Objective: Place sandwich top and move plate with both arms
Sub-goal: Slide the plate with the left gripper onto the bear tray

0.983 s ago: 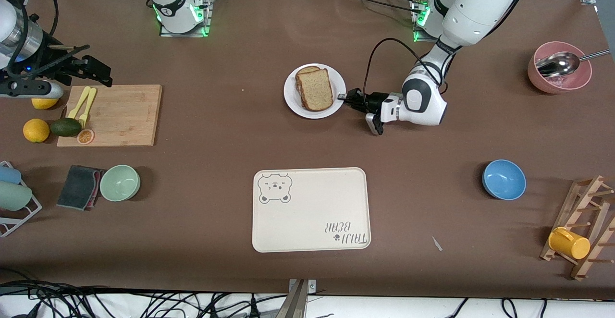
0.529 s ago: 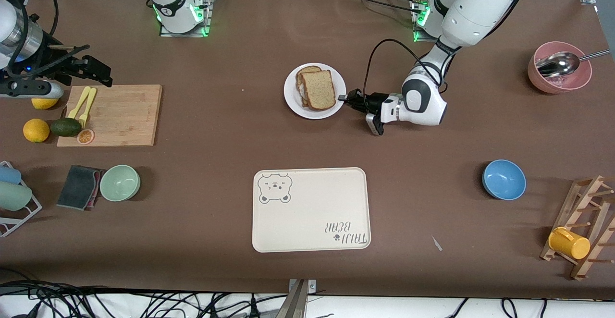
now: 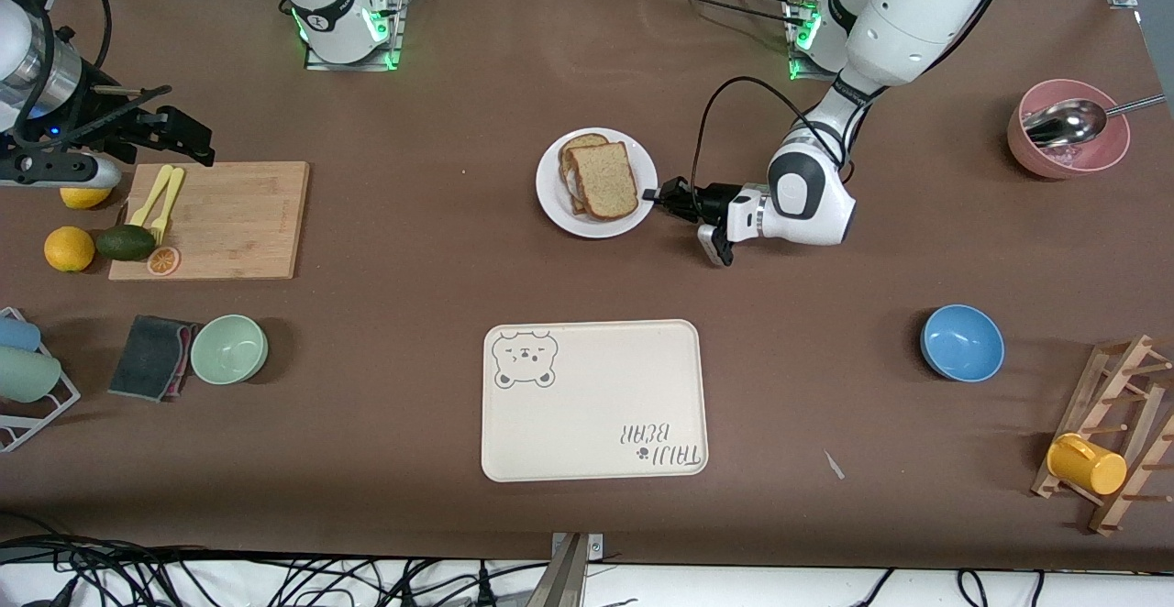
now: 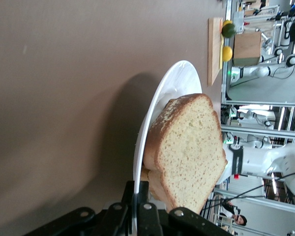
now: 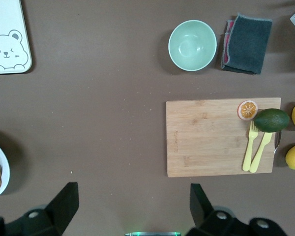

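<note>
The white plate (image 3: 554, 193) sits mid-table and carries two stacked bread slices. The sandwich top (image 3: 605, 180), a plain speckled slice, lies uppermost, offset from the slice under it. My left gripper (image 3: 653, 195) is shut on the plate's rim at the left arm's end. In the left wrist view the rim (image 4: 160, 98) runs between my fingers (image 4: 150, 219), with the bread (image 4: 191, 147) beside it. My right gripper (image 3: 188, 139) hangs open and empty over the table by the cutting board; its fingers (image 5: 64, 201) stand wide apart. The plate's edge (image 5: 4, 178) shows in the right wrist view.
A cream bear tray (image 3: 594, 399) lies nearer the camera than the plate. A cutting board (image 3: 220, 219) with a yellow fork and knife, avocado and lemons, a green bowl (image 3: 229, 348) and a grey cloth are at the right arm's end. A blue bowl (image 3: 961, 342), pink bowl (image 3: 1067, 139) and mug rack (image 3: 1101, 433) are at the left arm's end.
The left gripper and the plate with the bread have shifted slightly toward the camera and the right arm's end. The right arm has not moved.
</note>
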Controlling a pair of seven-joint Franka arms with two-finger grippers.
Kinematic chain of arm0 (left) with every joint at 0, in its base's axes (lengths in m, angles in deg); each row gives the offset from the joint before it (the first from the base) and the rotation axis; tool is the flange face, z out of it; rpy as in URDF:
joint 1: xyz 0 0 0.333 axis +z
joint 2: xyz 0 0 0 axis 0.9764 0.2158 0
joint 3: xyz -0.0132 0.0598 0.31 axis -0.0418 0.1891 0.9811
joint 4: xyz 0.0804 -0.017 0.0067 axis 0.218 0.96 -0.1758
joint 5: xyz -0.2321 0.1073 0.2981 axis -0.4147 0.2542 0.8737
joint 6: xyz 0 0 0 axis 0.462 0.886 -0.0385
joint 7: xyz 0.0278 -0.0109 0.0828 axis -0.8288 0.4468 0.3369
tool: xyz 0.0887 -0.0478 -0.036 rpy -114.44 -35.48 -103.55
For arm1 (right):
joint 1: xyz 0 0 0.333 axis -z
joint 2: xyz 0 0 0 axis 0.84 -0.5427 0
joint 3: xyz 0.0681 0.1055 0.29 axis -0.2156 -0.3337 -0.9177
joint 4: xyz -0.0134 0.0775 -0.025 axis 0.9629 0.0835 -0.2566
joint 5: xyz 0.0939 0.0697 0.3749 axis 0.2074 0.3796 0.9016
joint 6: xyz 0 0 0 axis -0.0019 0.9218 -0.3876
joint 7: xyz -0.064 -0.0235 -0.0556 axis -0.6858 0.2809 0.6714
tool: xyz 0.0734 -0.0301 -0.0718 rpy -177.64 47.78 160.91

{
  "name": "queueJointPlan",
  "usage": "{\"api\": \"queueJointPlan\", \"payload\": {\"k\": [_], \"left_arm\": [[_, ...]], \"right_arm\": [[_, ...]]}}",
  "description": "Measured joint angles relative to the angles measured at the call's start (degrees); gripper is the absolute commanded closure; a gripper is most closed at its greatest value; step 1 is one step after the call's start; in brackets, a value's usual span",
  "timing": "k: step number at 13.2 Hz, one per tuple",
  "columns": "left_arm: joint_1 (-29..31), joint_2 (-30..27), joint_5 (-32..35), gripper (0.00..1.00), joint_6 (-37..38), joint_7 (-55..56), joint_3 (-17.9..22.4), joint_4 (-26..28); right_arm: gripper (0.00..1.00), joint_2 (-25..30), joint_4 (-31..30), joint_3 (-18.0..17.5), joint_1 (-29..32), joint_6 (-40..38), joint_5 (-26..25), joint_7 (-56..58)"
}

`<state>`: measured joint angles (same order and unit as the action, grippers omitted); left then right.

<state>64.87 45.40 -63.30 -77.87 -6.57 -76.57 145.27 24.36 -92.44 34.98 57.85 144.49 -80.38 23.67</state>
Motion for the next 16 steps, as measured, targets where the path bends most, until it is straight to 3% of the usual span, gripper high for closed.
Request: {"api": "queueJointPlan", "payload": {"k": [4,8,16], "left_arm": [[0.1,-0.3,0.3,1.00,0.0,5.6,0.4,-5.4],[0.3,0.8,3.6,1.00,0.0,17.7,0.9,-15.9],[4.2,12.3,3.7,1.00,-0.1,24.4,2.3,-34.9]], "right_arm": [[0.00,0.0,0.0,0.0,0.0,0.0,0.0,0.0],[0.00,0.0,0.0,0.0,0.0,0.0,0.0,0.0],[0.00,0.0,0.0,0.0,0.0,0.1,0.0,0.0]]}}
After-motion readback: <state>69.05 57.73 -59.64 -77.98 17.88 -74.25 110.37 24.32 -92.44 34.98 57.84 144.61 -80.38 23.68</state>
